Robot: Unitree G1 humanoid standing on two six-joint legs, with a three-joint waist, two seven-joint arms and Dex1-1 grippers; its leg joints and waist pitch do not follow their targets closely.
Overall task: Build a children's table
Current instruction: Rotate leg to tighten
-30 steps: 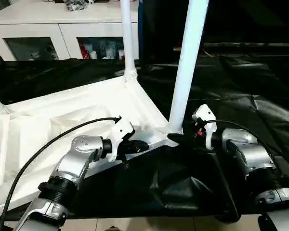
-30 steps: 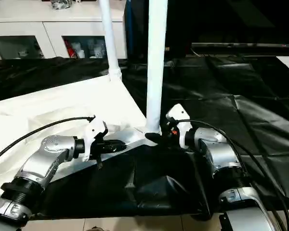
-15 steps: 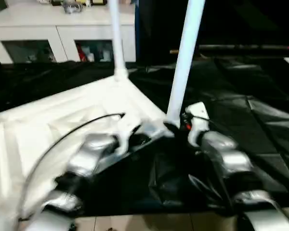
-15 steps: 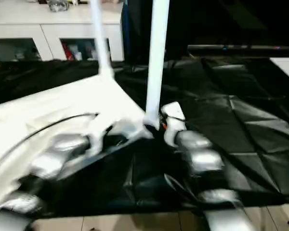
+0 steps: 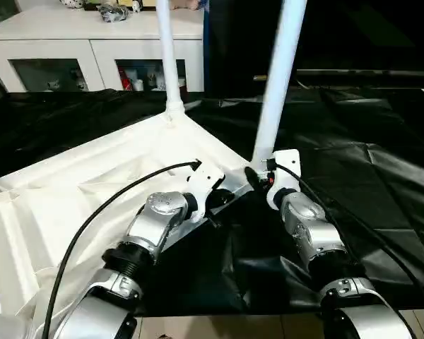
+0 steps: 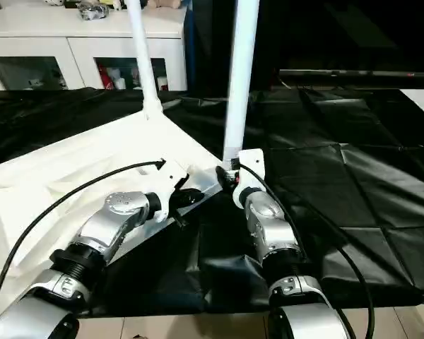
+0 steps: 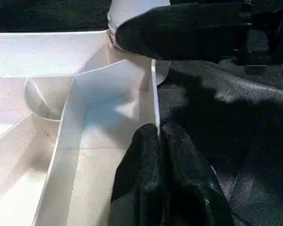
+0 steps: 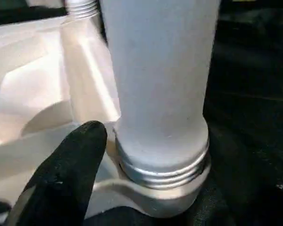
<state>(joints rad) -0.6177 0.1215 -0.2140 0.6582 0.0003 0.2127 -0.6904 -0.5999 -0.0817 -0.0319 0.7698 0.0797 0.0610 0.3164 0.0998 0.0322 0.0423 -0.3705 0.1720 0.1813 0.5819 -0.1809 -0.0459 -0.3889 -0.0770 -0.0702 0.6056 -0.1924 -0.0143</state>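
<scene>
The children's table top [image 5: 92,183] lies upside down on a black sheet, ribbed underside up. Two white tube legs stand upright in its corners, a far leg [image 5: 167,56] and a near leg [image 5: 277,85]. My left gripper [image 7: 159,129] is shut on the thin rim of the top, a little left of the near leg's corner. My right gripper [image 5: 253,176] sits at the threaded base of the near leg. One black finger [image 8: 70,165] stands just beside the leg's collar with a small gap; the other finger is hidden behind the leg.
A white cabinet [image 5: 92,42] with glass-fronted compartments stands at the back left. The black sheet [image 5: 360,162] spreads wrinkled to the right and the far side. A black cable [image 5: 106,205] loops over the top from my left arm. Pale floor [image 5: 233,326] shows at the front edge.
The table top has shifted. My right forearm has swung in from the right and now points straight at the near leg, its jaws a little wider. The left gripper keeps hold of the rim.
</scene>
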